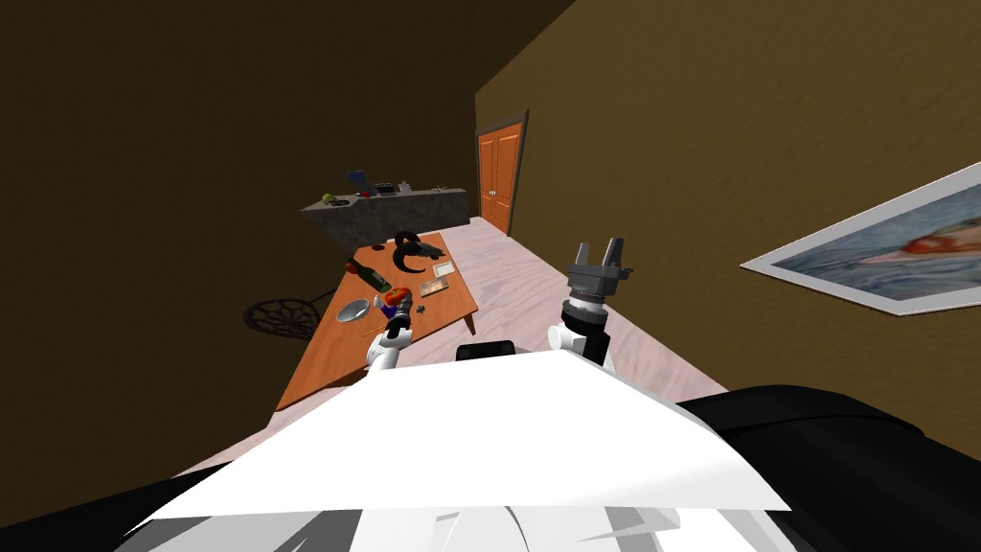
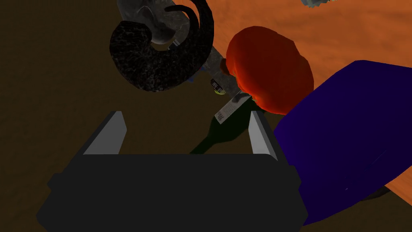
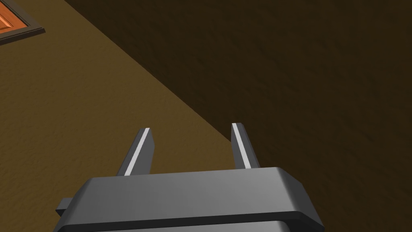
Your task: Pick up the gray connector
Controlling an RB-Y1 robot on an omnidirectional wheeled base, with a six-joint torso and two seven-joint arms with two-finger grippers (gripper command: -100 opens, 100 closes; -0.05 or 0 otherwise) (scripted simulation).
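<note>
A small dark grey connector [image 1: 421,311] lies on the orange wooden table [image 1: 326,369], near its right edge. My left gripper [image 1: 401,307] hovers just left of the connector, beside a red-orange object [image 1: 397,295] and a blue one [image 1: 380,302]. In the left wrist view this gripper [image 2: 187,131] is open with nothing held; past its fingers lie a dark green bottle [image 2: 227,127], the red-orange object [image 2: 269,68] and the blue object [image 2: 346,133]. My right gripper [image 1: 599,257] is raised off to the right of the table, open [image 3: 189,141] and empty.
The table also holds a black curved object [image 1: 410,251] [image 2: 161,60], the green bottle [image 1: 368,275], a silver bowl [image 1: 353,310] and a flat tray [image 1: 436,286]. A dark round chair [image 1: 280,315] stands left of it. A grey counter [image 1: 383,216] and an orange door [image 1: 499,177] lie beyond.
</note>
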